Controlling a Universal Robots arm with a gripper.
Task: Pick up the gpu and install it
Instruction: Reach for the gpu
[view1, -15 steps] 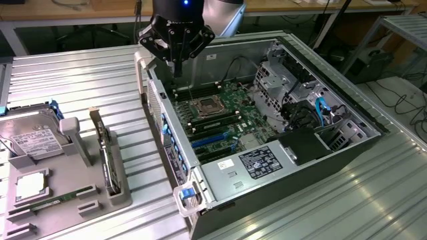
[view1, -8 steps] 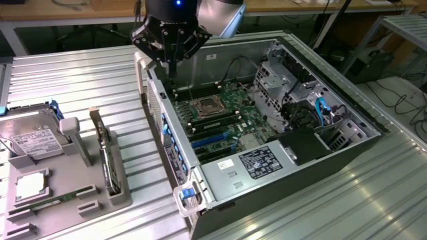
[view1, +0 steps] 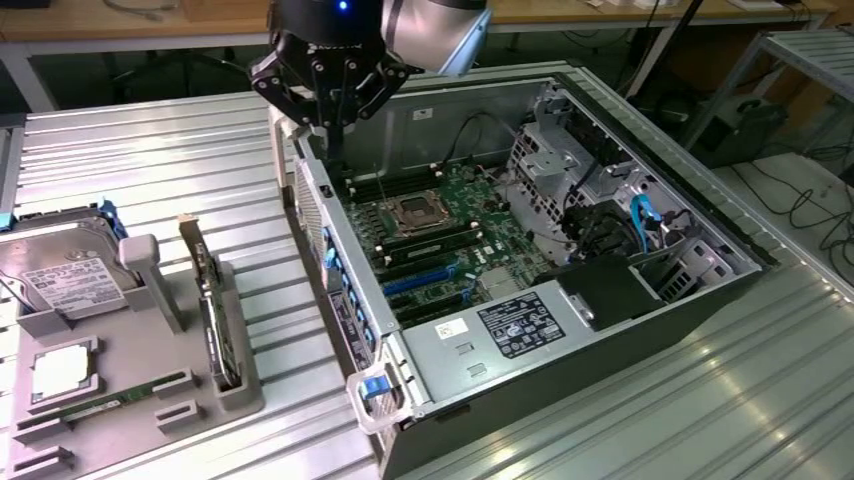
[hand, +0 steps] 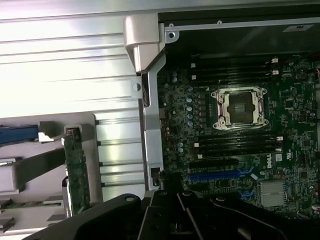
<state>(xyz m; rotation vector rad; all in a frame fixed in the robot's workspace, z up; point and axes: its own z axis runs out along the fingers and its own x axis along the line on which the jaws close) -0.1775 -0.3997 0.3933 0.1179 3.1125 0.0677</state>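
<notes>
Gpu (view1: 211, 312): is standing on edge in a slot of the grey moulded holder (view1: 147, 345), showing as a thin dark card with a pale bracket strip (its board edge looks green in the wrist view).
Gripper (view1: 332, 140): is hanging clenched and empty over the open steel computer case (view1: 427, 120), well apart from the gpu.
Desk (view1: 147, 150): is gleaming, ribbed pale metal.

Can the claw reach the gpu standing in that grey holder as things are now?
Probably yes. The thin dark gpu card stands on edge in the grey slotted holder, top edge bare. The shut black claw hangs apart, over the open metal computer case, and would need to open.
</notes>
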